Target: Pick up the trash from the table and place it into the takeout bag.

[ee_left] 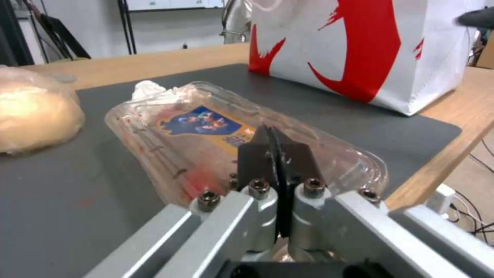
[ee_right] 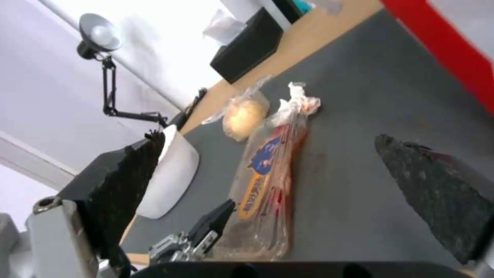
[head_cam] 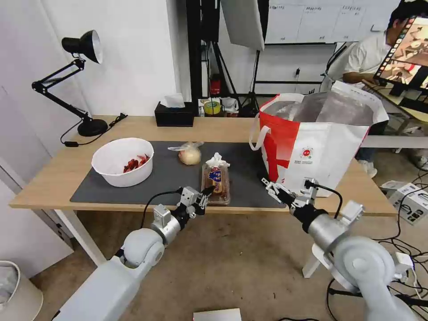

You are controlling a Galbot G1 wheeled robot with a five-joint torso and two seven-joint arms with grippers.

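Black desk lamp, black tissue box, tape roll, monitor, white bin

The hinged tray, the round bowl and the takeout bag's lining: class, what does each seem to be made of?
Hinged tray: clear, glossy thin plastic; the mat shows through it. Round bowl: smooth matt white, probably plastic or foam; the look leaves it open. Takeout bag: woven-looking white and red fabric, with a crinkled silver lining, likely foil.

**White-walled workroom, tan floor**

A black desk lamp with a jointed arm stands before the plain white wall. Behind are a tripod, a whiteboard and a monitor (screen lit). Cables trail over the mottled tan floor.
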